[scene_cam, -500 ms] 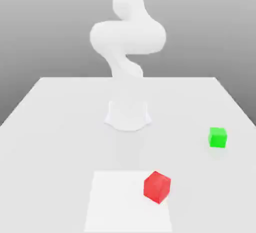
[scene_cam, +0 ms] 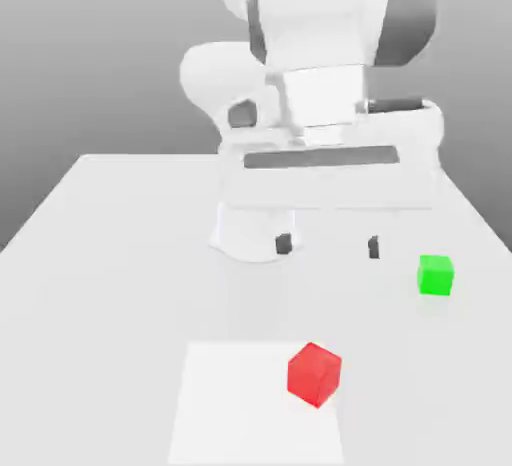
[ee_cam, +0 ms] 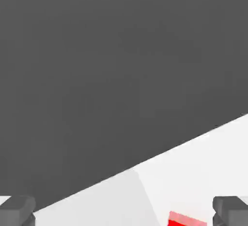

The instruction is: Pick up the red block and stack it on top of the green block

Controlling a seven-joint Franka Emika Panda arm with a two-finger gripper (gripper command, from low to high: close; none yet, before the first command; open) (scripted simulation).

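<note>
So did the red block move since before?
No. The red block sits at the same corner of the pale square, equally far from the green block.

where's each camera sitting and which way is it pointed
Exterior view: off the arm, above the table's near end, facing the arm's base; the white arm and open claw hang above the red block and green block.
Hand view: on the hand, looking out between the two fingertips at the table edge and dark backdrop.
Shared: the red block, the claw and the table.
</note>
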